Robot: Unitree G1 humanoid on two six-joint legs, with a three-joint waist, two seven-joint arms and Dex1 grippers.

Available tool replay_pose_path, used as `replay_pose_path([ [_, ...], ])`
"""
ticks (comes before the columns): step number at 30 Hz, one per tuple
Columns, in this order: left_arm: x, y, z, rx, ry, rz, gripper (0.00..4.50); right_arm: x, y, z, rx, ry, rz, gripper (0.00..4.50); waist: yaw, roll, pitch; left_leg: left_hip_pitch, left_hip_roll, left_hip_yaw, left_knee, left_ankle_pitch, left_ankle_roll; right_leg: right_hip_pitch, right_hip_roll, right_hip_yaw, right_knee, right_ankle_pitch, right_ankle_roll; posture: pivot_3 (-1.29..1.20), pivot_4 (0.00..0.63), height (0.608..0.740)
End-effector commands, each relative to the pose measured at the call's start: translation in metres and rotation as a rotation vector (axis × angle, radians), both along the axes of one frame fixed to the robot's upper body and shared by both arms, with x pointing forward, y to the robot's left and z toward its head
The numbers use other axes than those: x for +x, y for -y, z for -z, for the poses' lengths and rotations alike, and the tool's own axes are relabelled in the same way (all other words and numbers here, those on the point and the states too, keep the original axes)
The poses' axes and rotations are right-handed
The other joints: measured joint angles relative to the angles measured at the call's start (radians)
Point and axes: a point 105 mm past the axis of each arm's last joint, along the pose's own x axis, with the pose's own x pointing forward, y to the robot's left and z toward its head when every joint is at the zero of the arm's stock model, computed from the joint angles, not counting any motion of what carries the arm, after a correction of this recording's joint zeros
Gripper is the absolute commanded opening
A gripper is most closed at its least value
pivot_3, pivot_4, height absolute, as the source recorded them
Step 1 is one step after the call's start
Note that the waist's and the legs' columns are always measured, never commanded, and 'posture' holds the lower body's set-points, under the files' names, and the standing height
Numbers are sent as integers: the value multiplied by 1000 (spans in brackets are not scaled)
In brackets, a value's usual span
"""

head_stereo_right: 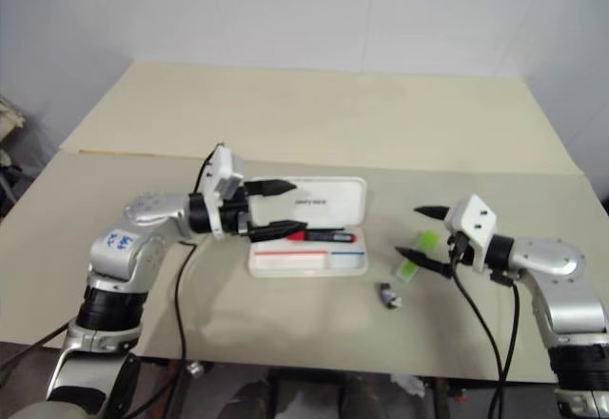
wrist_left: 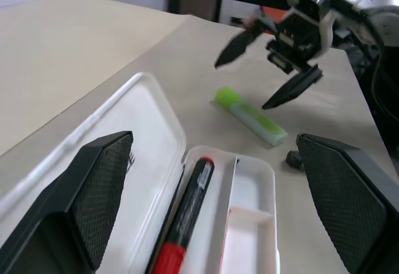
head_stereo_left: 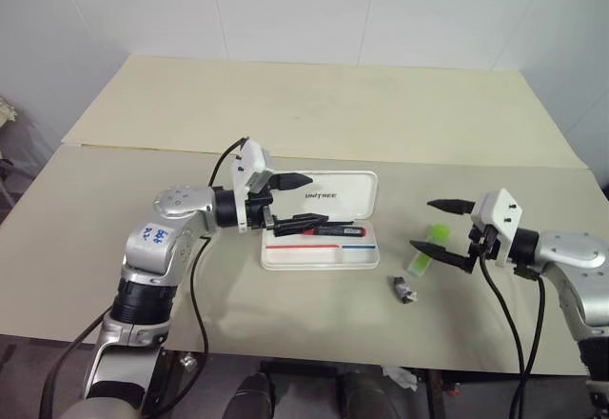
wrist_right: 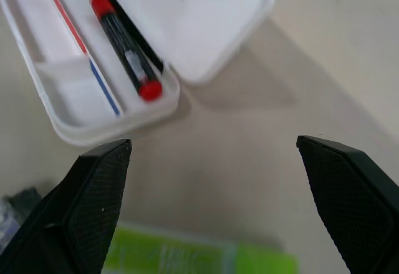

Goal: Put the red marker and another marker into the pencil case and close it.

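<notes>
Beige counter (head_stereo_left: 314,114) – red marker (head_stereo_left: 328,231) in open pencil case (head_stereo_left: 324,255), green highlighter (head_stereo_left: 428,249) beside it; left gripper (head_stereo_left: 303,200), right gripper (head_stereo_left: 440,227) jaws wide, empty.

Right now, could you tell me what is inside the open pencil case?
The red marker lies in the pencil case; its other compartments look bare. The left gripper covers one end of the tray.

White pencil case (head_stereo_left: 333,195) w/ red+blue stripes; black/red marker (head_stereo_left: 328,232); lt-green highlighter (head_stereo_left: 428,248).
</notes>
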Motion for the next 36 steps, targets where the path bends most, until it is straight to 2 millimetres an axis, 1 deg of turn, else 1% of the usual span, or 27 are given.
replay_pose_path([
  [1, -19, -4, -5, 12, 42, 69, 4474, -4, 0, -16, 62, 71, 107, 4500, 0, 0, 0, 0, 0, 0, 0, 0, 0, 0, 0, 0, 0, 0, 0, 0, 150, 740],
  [3, -27, -9, 5, 94, 33, 101, 4474, -7, 0, -11, 88, 52, 173, 4500, -2, 0, 0, 1, 0, 0, 0, 0, 0, 0, 1, 0, 0, 0, 0, 0, 150, 740],
  [4, -27, -10, 6, 99, 30, 104, 4474, -9, 0, -10, 95, 45, 196, 4500, -3, 0, 0, 1, 1, 0, 0, 0, 0, 0, 1, 0, 1, 0, 0, 0, 150, 740],
  [5, -27, -11, 5, 91, 33, 101, 4474, -10, 0, -9, 98, 37, 217, 4500, -2, 0, 0, 1, 1, 0, -1, 0, -1, 0, 2, 0, 0, 0, 0, 0, 150, 740],
  [10, -26, -20, 6, 115, 29, 124, 4474, -20, 6, 9, 101, -113, 407, 4500, 0, 0, 0, 1, 0, 0, 0, 0, 0, 1, 0, 0, 1, 0, -1, 0, 150, 740],
  [13, -23, -25, 5, 126, 39, 123, 4474, -24, 4, 21, 80, -224, 488, 4500, 0, 0, 0, 1, 0, 0, 0, 0, 0, 0, 0, 0, 0, 0, -1, 0, 150, 740],
  [17, -23, -28, 0, 118, 63, 145, 4474, -27, -5, 29, 74, -301, 536, 4500, -2, 0, -1, 1, 1, 0, -1, 0, 0, 0, 1, 0, 0, 0, -1, 0, 150, 740],
  [21, -29, -33, 0, 127, 63, 194, 4474, -24, -16, 26, 148, -308, 575, 4500, -2, 0, -1, 1, 1, 0, -2, 0, 0, 0, 1, -1, -1, 0, -1, 0, 150, 740],
  [25, -25, -35, -1, 129, 68, 183, 4474, -21, -17, 23, 212, -336, 626, 4500, -2, 0, -1, 1, 0, 0, -2, 0, 0, 0, 0, 0, -1, 0, -1, 0, 150, 740],
  [30, -26, -32, 0, 124, 70, 187, 4474, -19, -19, 29, 212, -381, 686, 4500, -2, 0, -1, 1, 1, -1, -3, 0, 0, 0, 0, -1, -1, 0, -2, 0, 150, 740],
  [34, -26, -31, 0, 120, 70, 188, 4474, -16, -16, 39, 172, -404, 740, 4500, -2, 0, -1, 1, 1, -1, -4, 0, 0, -1, 0, -1, -1, 0, -2, 0, 150, 740],
  [36, -26, -31, 0, 118, 70, 190, 4474, -14, -16, 40, 171, -404, 749, 4500, -2, -1, -1, 1, 0, -1, -4, 0, 0, 0, 0, -1, -1, 0, -2, 0, 150, 740],
])
